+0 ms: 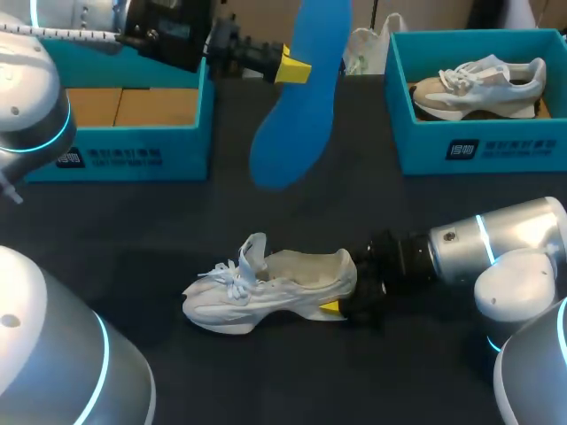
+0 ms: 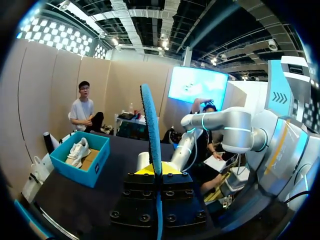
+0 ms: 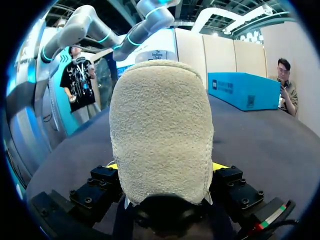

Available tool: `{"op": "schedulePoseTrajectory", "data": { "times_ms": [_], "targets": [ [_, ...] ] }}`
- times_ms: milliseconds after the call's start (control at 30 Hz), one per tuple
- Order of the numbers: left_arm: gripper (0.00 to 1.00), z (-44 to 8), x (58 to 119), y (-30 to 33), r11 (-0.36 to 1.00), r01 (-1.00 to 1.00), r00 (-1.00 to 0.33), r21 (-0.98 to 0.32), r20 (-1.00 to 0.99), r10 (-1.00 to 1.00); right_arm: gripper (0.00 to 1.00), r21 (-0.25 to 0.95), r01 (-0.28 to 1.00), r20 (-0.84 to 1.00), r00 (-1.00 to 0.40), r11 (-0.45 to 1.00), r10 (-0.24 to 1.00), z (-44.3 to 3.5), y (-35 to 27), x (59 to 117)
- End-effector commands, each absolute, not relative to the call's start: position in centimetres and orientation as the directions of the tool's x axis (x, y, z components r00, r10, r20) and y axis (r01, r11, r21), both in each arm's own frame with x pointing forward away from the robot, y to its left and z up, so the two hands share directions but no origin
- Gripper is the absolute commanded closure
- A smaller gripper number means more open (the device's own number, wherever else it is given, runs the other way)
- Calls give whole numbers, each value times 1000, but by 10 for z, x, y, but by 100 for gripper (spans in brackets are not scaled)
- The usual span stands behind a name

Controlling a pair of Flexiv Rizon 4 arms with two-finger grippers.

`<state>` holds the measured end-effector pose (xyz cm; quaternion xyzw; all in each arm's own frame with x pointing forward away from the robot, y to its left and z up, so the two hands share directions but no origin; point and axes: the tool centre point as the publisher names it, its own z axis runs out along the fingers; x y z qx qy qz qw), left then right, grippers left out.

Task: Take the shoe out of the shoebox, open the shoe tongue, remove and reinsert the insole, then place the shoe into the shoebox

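A white sneaker (image 1: 266,288) lies on its sole mid-table, toe to the left, tongue pulled up. My right gripper (image 1: 341,305) is shut on its heel; in the right wrist view the suede heel (image 3: 160,130) fills the gap between the fingers of the right gripper (image 3: 162,167). My left gripper (image 1: 292,66) hangs high over the back of the table, shut on the side edge of a blue insole (image 1: 297,106) that reaches above and below it. In the left wrist view the insole (image 2: 151,125) stands edge-on between the fingers of the left gripper (image 2: 152,170).
A teal shoebox (image 1: 115,155) with cardboard inside stands at the back left. A second teal shoebox (image 1: 478,146) at the back right holds another sneaker (image 1: 478,84); it also shows as the shoebox (image 2: 82,165) in the left wrist view. A black cloth covers the table.
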<state>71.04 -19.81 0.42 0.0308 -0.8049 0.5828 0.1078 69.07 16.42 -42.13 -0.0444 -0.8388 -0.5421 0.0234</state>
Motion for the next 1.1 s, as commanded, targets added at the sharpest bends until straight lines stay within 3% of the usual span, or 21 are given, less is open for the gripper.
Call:
{"op": "schedulePoseTrajectory", "data": {
  "times_ms": [33, 333, 900, 1100],
  "targets": [
    [100, 18, 706, -194, 298, -154, -981, -942, 182, 71, 100, 906, 101, 87, -995, 412, 51, -421, 165, 690],
    [100, 79, 679, -171, 164, -209, -969, -964, 227, 100, 100, 906, 101, 87, -995, 412, 51, -421, 165, 690],
    [100, 79, 679, -171, 164, -209, -969, -964, 227, 100, 100, 906, 101, 87, -995, 412, 51, -421, 165, 690],
    [100, 102, 637, -157, 104, -229, -963, -968, 241, 120, 100, 906, 101, 87, -995, 412, 51, -421, 165, 690]
  ]
}}
